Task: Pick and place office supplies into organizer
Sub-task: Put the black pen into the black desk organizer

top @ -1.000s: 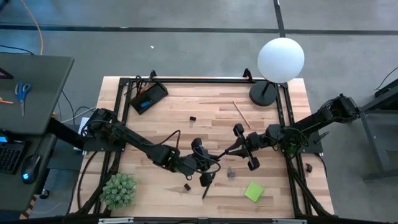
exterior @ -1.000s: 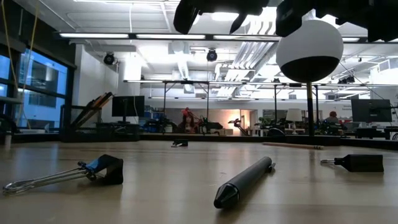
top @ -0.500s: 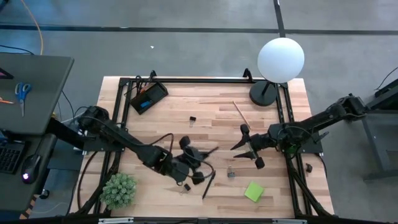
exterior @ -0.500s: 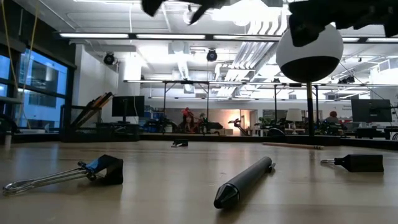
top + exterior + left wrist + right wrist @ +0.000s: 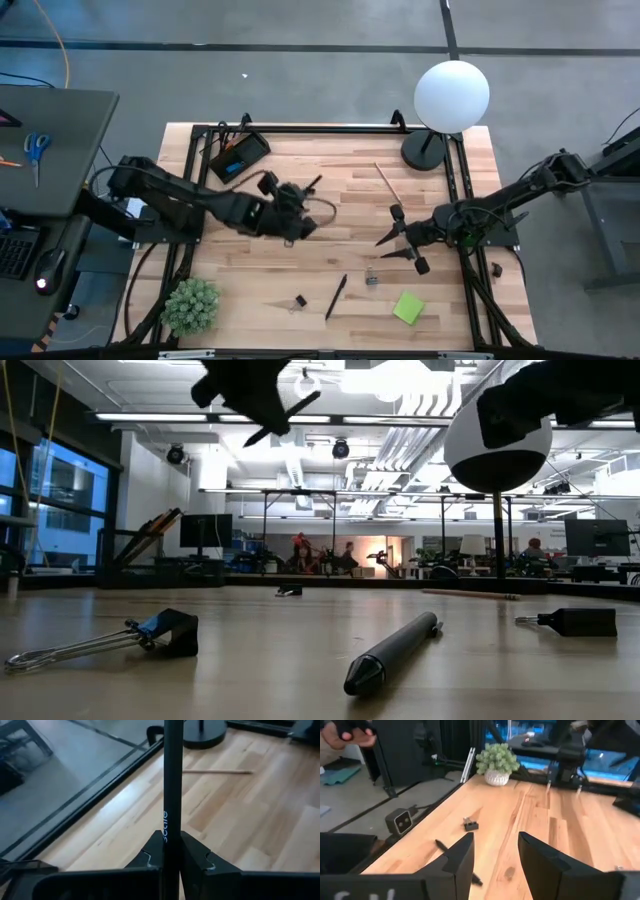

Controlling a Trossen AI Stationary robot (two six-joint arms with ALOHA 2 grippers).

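High view: your left gripper [image 5: 303, 203] has swung from lower centre up toward the upper left since a second ago, clamped tight on one slim black pen [image 5: 311, 185]. Your right gripper [image 5: 397, 235] let go, fingers spread, holding nothing. On the wooden plank surface [image 5: 340, 160]: one more pen [image 5: 335, 296], one pencil [image 5: 388, 184], one green sticky pad [image 5: 408, 307]. The organizer [image 5: 238, 155] sits upper left.

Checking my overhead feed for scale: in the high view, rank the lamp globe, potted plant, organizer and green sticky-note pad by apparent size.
Largest to smallest:
1. lamp globe, though it stands nearer the camera
2. potted plant
3. organizer
4. green sticky-note pad
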